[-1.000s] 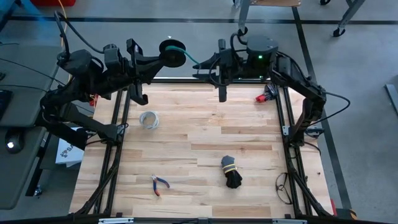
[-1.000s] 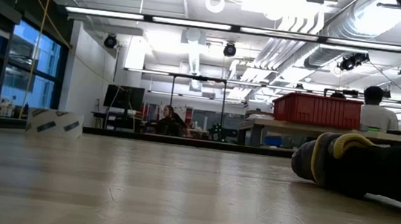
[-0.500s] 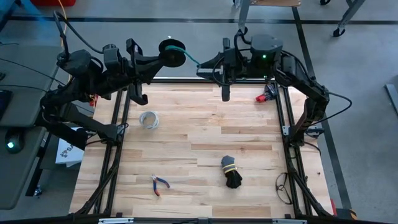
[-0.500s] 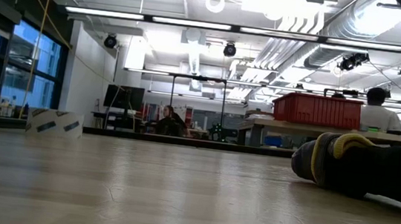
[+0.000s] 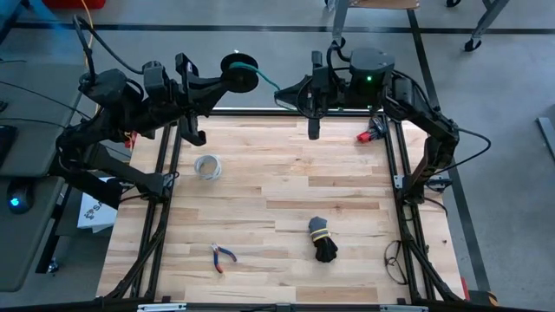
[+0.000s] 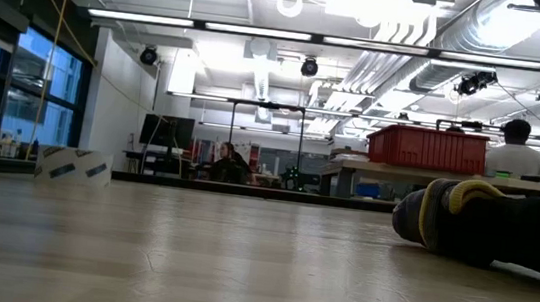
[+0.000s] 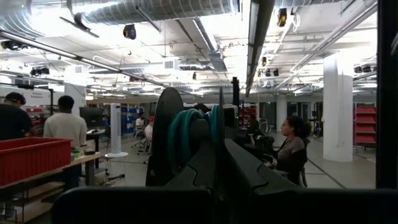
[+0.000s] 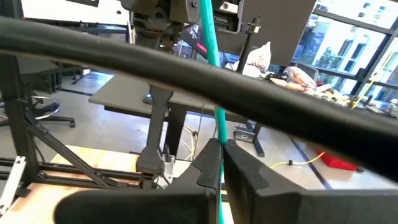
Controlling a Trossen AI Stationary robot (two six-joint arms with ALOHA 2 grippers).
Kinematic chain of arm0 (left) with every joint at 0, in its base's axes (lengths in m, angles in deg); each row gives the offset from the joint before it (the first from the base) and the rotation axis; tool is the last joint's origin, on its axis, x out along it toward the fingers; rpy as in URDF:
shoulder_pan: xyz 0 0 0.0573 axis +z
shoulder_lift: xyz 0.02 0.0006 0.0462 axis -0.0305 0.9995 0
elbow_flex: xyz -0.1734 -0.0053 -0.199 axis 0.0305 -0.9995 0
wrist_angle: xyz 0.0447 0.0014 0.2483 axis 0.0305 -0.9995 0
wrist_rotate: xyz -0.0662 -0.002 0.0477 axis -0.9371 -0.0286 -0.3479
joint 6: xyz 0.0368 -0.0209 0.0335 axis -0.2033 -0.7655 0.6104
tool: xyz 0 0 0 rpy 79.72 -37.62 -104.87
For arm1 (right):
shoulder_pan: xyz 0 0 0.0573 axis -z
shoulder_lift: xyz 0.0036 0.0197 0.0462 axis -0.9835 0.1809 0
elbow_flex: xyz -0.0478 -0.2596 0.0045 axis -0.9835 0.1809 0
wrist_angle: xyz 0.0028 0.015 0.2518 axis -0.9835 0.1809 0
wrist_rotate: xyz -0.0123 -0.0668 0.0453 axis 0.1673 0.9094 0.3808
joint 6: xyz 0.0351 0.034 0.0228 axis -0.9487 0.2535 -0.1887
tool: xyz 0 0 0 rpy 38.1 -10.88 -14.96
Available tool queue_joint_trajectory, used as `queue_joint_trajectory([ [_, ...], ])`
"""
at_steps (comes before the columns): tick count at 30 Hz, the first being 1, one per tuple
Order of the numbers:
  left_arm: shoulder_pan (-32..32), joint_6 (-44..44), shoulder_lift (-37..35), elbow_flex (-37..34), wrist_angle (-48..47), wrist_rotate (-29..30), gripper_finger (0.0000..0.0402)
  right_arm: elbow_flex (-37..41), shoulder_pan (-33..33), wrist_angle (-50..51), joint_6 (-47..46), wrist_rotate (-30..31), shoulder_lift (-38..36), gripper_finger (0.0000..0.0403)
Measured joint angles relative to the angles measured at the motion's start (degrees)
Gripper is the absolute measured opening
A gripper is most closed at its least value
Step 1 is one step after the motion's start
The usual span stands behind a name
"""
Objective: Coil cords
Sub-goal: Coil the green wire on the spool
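The cord is a small dark round coil (image 5: 240, 71) with a thin green tail (image 5: 269, 82), held in the air beyond the table's far edge. The left wrist view shows its green turns (image 7: 186, 134) beside a dark round face. My left gripper (image 5: 224, 80) is shut on the coil. My right gripper (image 5: 289, 93) is just right of it and shut on the tail, which runs up between its fingers (image 8: 210, 165). My left gripper holds the coil (image 7: 208, 127) between its two fingers, coming level from the table's left side. The fingers cover the place of contact. The coil stands on edge, lifted clear of the table. My right gripper pinches the green tail (image 8: 217, 127) between its two fingers, a short way from the coil. The fingers come level from the table's right side and lie across the cord. The tail runs nearly straight from the coil to the fingers, clear of the table.
On the wooden table (image 5: 277, 199) lie a pale ring (image 5: 207, 166) at the left, small pliers (image 5: 223, 257) near the front, and a grey and black cloth bundle with yellow bands (image 5: 323, 240). A red object (image 5: 373, 133) sits at the far right corner.
My right gripper has shifted slightly toward the table's right edge and has shut on the green tail. The coil in my left gripper has stayed where it was.
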Motion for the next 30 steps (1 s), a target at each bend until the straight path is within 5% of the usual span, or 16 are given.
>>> queue_joint_trajectory([
  [12, 0.7, -7.9, 0.3, 0.0, 2.0, -0.1, 0.0007, 0.0, -2.9, -2.7, -0.2, -0.2, 1.5, 0.0002],
  [30, 4.3, -59.2, 5.0, 0.0, 10.2, -13.0, 0.0007, 0.0, -6.1, -21.2, 1.3, -2.5, 7.0, 0.0],
])
